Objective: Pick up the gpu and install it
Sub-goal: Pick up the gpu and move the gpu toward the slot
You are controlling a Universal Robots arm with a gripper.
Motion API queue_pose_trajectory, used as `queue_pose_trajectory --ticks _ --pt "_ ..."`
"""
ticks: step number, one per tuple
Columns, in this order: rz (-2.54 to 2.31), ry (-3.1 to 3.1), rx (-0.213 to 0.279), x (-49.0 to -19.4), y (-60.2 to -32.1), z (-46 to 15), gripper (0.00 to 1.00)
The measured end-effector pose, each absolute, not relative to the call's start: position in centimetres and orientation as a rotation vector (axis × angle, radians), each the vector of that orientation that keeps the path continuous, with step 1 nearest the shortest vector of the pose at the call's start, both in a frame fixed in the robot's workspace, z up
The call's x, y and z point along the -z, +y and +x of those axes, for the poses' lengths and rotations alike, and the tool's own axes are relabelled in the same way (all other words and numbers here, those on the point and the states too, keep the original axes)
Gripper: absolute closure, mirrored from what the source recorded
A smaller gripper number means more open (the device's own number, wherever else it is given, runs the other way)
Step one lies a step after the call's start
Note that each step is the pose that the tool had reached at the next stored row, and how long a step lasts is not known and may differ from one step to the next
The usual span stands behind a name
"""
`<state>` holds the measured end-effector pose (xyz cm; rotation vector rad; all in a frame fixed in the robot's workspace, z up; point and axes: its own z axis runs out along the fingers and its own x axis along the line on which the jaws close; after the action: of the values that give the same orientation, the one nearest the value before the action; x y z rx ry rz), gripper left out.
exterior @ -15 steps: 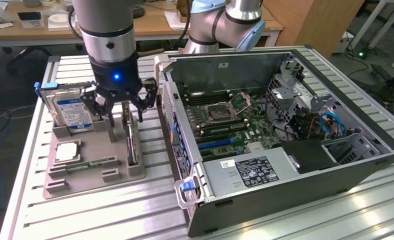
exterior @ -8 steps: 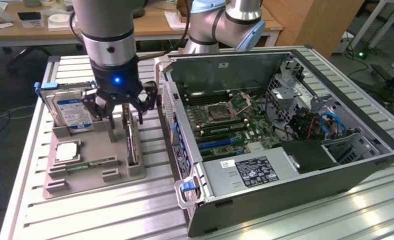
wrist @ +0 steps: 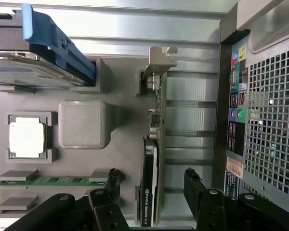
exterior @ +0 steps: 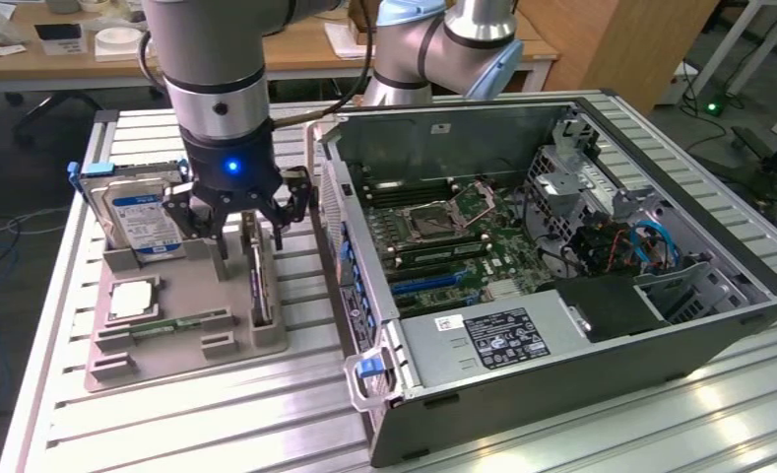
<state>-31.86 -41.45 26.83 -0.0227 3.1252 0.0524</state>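
Spread gripper (wrist: pixel 151 175) astride gpu (wrist: pixel 148 197), one end hidden

1. The worktop (exterior: pixel 703 414) is ribbed, bare metal with a soft silver sheen.
2. The holder (wrist: pixel 120 144) is matt grey plastic, finely textured.
3. The gpu (wrist: pixel 149 192) has a glossy black shroud, and its bracket (wrist: pixel 160 58) is bright bare metal.
4. The claw (wrist: pixel 151 175) is matt black.
5. The computer case (exterior: pixel 599 365) is dull grey sheet metal, perforated at the back.

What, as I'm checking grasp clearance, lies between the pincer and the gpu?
Nothing: in the wrist view the open pincer straddles the gpu, only bare tray or worktop showing in both gaps.
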Motion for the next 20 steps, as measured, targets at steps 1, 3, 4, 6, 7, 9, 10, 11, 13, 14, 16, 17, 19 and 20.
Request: queue_pose_trajectory --ticks 1,3,4,6,7,9,10,11,13,14,16,17,19,20 --pt "-0.023 3.125 -0.052 -26.7 -41.5 -31.9 0.35" --pt "-0.023 3.125 -0.052 -26.6 -41.5 -31.9 0.35" --pt "-0.023 3.125 -0.052 -26.5 -41.5 -31.9 0.35" --pt "-0.023 3.125 -0.052 -26.3 -41.5 -31.9 0.35" --pt "-0.023 3.125 -0.052 -26.2 -41.5 -31.9 0.35" --pt "-0.023 3.125 -0.052 -26.0 -41.5 -31.9 0.35" --pt "-0.023 3.125 -0.052 -26.0 -41.5 -31.9 0.35" --pt "-0.023 3.125 -0.052 -25.9 -41.5 -31.9 0.35" --pt "-0.023 3.125 -0.052 -25.7 -41.5 -31.9 0.35" --pt "-0.023 3.125 -0.052 -25.6 -41.5 -31.9 0.35" --pt "-0.023 3.125 -0.052 -25.5 -41.5 -31.9 0.35" --pt "-0.023 3.125 -0.052 -25.4 -41.5 -31.9 0.35" --pt "-0.023 3.125 -0.052 -25.2 -41.5 -31.9 0.35" --pt "-0.023 3.125 -0.052 -25.1 -41.5 -31.9 0.35"
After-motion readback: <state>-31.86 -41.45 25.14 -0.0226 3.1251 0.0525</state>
